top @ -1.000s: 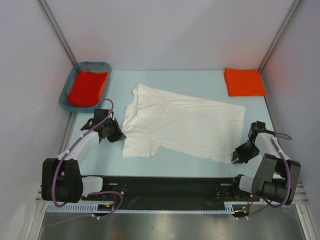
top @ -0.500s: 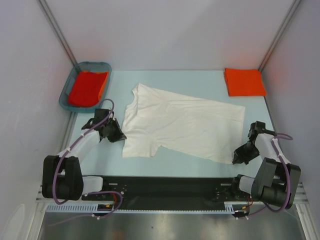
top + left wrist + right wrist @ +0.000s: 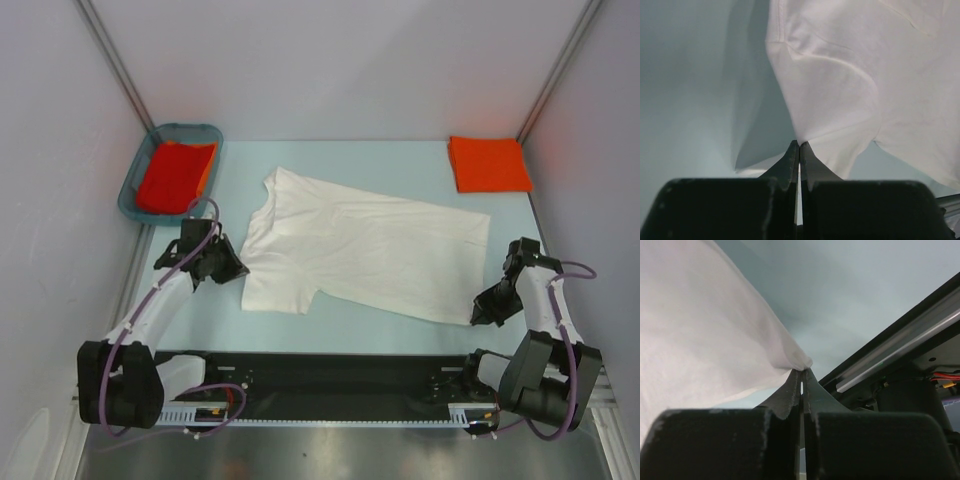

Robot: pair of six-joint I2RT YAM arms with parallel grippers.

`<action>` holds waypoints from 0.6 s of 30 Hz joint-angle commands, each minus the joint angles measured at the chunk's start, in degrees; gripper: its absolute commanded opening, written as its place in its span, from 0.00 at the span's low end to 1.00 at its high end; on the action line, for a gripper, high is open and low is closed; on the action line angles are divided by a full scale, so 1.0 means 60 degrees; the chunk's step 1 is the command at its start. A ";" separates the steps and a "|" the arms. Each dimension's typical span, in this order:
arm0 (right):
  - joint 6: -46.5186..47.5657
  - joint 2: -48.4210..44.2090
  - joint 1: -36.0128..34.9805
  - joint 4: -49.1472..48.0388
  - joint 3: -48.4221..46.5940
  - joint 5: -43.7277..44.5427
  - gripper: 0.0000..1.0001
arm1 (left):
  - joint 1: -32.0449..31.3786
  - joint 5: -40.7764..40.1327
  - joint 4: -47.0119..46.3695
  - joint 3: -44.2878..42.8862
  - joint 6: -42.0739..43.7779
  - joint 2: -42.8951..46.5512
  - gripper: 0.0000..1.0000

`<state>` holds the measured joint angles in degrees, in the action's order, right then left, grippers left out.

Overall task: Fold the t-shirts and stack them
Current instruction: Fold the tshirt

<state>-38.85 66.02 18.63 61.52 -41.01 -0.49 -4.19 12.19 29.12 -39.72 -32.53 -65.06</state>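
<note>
**Inspector A:** Where is the white t-shirt (image 3: 370, 255)?

**Inspector B:** Spread mid-surface (image 3: 400, 160). The left gripper (image 3: 799, 146) at its 8 o'clock is clamped tight on the cloth edge by the sleeve. The right gripper (image 3: 802, 372) at 4 o'clock is clamped on the hem corner.

**Inspector A:** Any containers?

**Inspector B:** The teal basket (image 3: 186, 127) at 10 o'clock holds an orange-red t-shirt (image 3: 175, 175). A folded orange-red t-shirt (image 3: 488, 163) lies at 2 o'clock.
</note>
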 commanded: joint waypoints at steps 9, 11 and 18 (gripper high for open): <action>0.0528 0.1255 0.0220 -0.0642 -0.1527 -0.0781 0.00 | 0.0112 0.0619 -0.0883 -0.1798 0.0178 -0.1064 0.00; 0.0601 0.1900 0.0220 -0.0877 -0.1893 -0.0812 0.00 | 0.0083 0.0883 -0.0928 -0.2254 0.0135 -0.1852 0.00; 0.1304 0.3731 0.0278 -0.1346 -0.3695 -0.0665 0.00 | -0.0283 0.1162 -0.1309 -0.4656 -0.0261 -0.3979 0.00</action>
<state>-33.85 85.03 19.81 56.14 -58.87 -4.47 -4.84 17.37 24.67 -60.90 -32.77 -85.45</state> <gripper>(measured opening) 0.012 0.007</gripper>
